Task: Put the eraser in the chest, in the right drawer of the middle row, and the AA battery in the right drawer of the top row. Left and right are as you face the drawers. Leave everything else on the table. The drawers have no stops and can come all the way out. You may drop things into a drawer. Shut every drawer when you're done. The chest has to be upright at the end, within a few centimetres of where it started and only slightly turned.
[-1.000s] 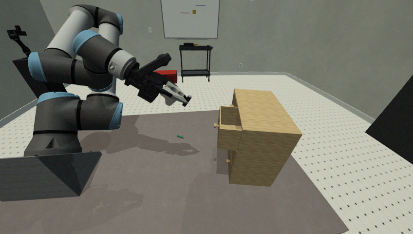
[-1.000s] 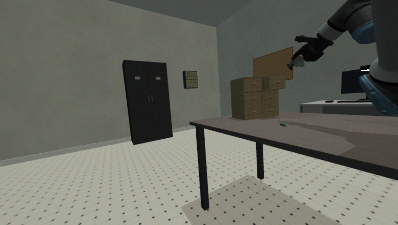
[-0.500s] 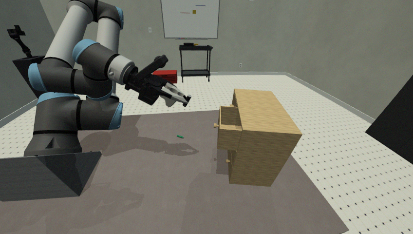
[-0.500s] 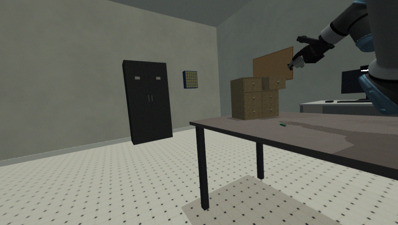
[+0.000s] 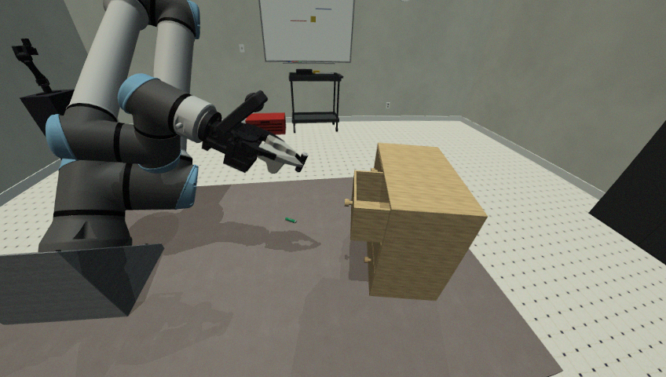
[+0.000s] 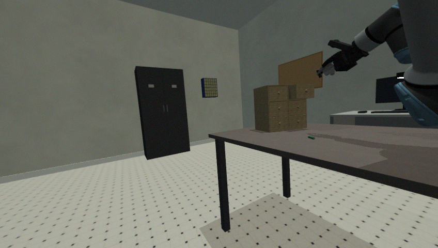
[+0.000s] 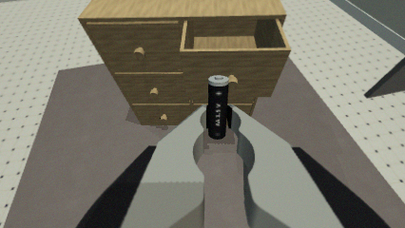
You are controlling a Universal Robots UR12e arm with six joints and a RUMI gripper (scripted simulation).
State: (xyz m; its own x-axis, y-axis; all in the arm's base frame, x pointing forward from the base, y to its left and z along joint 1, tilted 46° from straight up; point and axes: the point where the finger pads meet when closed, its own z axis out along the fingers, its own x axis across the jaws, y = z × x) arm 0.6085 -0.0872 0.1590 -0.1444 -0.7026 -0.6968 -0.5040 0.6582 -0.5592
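My gripper [image 5: 298,161] [image 6: 320,73] [image 7: 217,106] is shut on the AA battery [image 5: 304,158] [image 7: 218,102], a black cell with a silver end. It holds the battery upright in the wrist view, above the table and in front of the chest. The wooden chest [image 5: 434,186] [image 6: 261,107] [image 7: 185,9] stands upright. Its top right drawer [image 5: 369,224] [image 6: 310,92] [image 7: 261,64] is pulled out, and the part of its inside seen in the wrist view shows nothing in it. The other drawers look shut. I cannot see the eraser in any view.
A small green cylinder [image 5: 290,220] [image 6: 311,137] lies on the table [image 5: 261,327] [image 6: 261,142] in front of the chest, between it and the arm's base. The open drawer's knob [image 5: 348,202] [image 6: 306,90] [image 7: 233,80] sticks out towards the arm.
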